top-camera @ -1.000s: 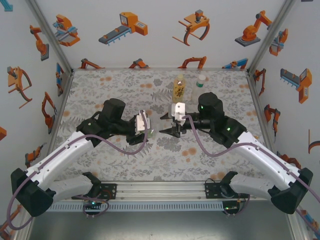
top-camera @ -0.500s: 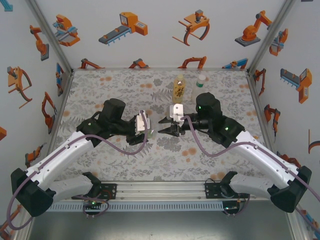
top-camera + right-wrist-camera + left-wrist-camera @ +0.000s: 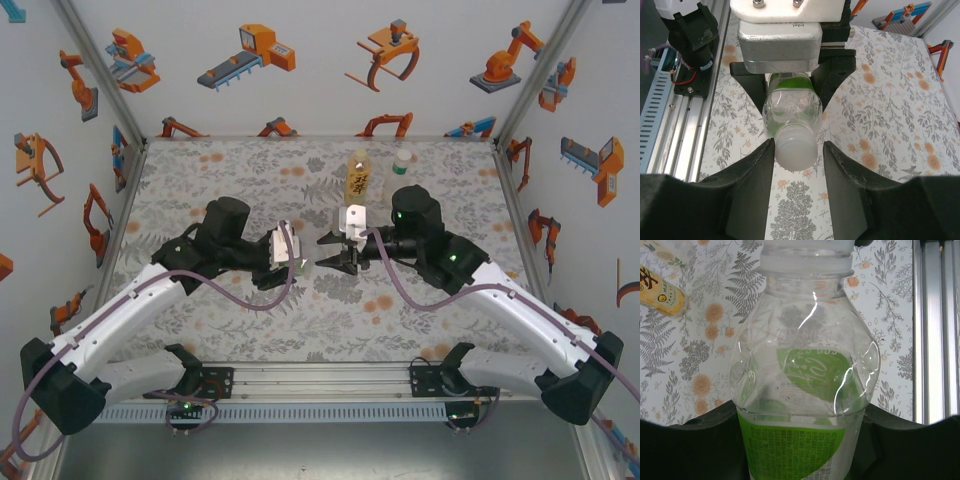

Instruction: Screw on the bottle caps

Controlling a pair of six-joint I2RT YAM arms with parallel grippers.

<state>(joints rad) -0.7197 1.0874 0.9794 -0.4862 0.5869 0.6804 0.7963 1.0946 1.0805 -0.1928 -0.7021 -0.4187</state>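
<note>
left pincer [image 3: 297, 263] clamped on clear green-label bottle [image 3: 805, 390], held sideways between its fingers. right pincer [image 3: 799, 146] straddles the white cap [image 3: 795, 151]; cannot tell if pinching.

Tipped level above mid-table: clear bottle [image 3: 805, 390] with green-white label, white cap [image 3: 795, 145] on its neck. Upright at the far edge: yellow bottle [image 3: 359, 178], and just right of it short greenish bottle [image 3: 402, 162], white-topped.

You have both arms reaching in over the floral bench [image 3: 200, 180]. The left end effector [image 3: 296, 259] and right end effector [image 3: 325, 253] meet tip to tip near its middle, with a green-tinted bottle [image 3: 302, 264] barely visible between them. Farther back, a yellow bottle [image 3: 358, 180] and a white-topped clear bottle [image 3: 402, 163] stand upright near each other.
</note>
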